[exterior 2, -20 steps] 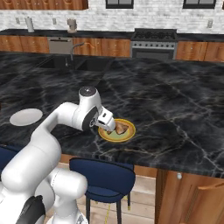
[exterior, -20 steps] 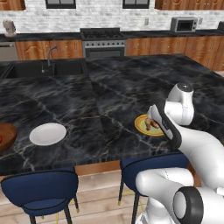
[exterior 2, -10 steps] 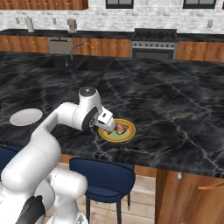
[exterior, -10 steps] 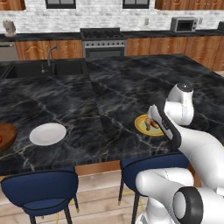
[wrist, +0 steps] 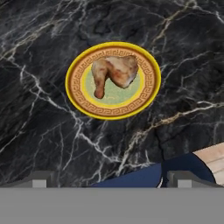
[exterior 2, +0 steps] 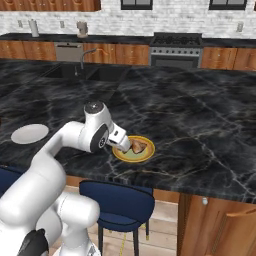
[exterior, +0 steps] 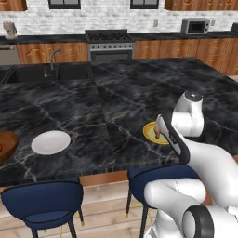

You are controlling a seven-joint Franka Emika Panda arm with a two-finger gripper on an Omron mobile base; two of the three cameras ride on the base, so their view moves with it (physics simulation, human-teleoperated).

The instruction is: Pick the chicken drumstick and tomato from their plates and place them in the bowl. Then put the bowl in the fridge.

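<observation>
The golden-brown chicken drumstick point(wrist: 114, 71) lies on the yellow plate point(wrist: 113, 109) with the darker patterned rim, near the counter's front edge. It also shows as the drumstick point(exterior 2: 139, 146) on the yellow plate point(exterior 2: 145, 156), and the plate point(exterior: 149, 132) is partly covered by the hand. My gripper point(wrist: 111, 179) hangs open just above the plate's near side, its fingertips point(wrist: 40, 178) wide apart with nothing between them. The plain white plate point(exterior: 51, 142) is bare. The wooden bowl point(exterior: 5, 145) sits cut off at the left edge, with a sliver of red in it that looks like the tomato. The fridge is out of view.
The black marble island counter point(exterior: 116, 97) stretches far behind the plates. Blue stools point(exterior: 44, 200) stand under its front edge, one right below the yellow plate point(exterior 2: 117, 200). A sink with a tap point(exterior: 53, 58) is set into the island's far side, and a stove point(exterior: 109, 42) stands along the back wall.
</observation>
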